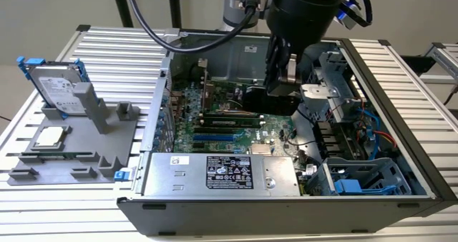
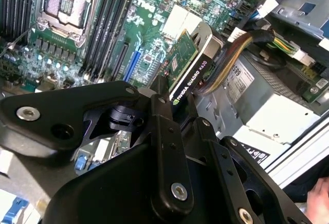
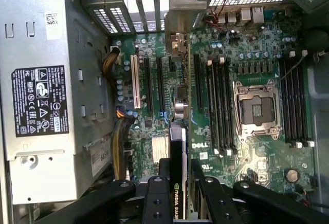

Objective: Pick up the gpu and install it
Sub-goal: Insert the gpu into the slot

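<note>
Grey stand (image 1: 79, 145) at the exterior view's left holds one hard drive (image 1: 53, 86) and one chip (image 1: 49, 137) — then the open case (image 1: 286, 212), where the gripper (image 3: 177, 183) clenches the gpu (image 3: 178, 152) edge-on above the motherboard (image 3: 257, 44).

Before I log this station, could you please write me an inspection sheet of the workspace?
Surface: ribbed metal table, open computer case on it.
Job's things: gpu held edge-on over the motherboard, not seated.
Clutter: hard drive upright in a grey fixture at the exterior view's left.
Gripper: gripper shut on the gpu.
Cables: yellow-black bundle beside the power supply.
Surroundings: a hand at the second wrist view's edge.
</note>
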Tool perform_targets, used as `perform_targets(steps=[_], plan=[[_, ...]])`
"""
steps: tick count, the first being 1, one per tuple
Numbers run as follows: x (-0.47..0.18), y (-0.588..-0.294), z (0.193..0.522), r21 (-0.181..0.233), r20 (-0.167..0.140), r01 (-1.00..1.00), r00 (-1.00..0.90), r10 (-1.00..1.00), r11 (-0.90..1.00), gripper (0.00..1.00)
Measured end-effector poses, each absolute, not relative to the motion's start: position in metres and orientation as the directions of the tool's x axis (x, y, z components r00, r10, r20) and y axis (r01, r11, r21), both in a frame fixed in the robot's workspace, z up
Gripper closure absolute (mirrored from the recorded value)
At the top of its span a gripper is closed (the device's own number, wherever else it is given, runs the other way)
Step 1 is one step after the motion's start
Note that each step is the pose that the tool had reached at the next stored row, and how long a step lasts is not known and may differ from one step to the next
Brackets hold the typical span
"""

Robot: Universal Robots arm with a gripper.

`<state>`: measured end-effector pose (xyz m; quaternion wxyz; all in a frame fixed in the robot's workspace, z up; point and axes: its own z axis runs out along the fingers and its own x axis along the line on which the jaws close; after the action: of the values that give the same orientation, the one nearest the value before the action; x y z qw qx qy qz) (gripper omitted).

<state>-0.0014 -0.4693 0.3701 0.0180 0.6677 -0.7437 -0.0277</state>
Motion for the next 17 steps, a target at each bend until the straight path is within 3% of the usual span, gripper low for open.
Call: perform_targets(steps=[17], plan=[[-0.001, -0.469, 0.359, 0.065, -0.009, -0.992, -0.108, -0.994, 0.107, 1.00]])
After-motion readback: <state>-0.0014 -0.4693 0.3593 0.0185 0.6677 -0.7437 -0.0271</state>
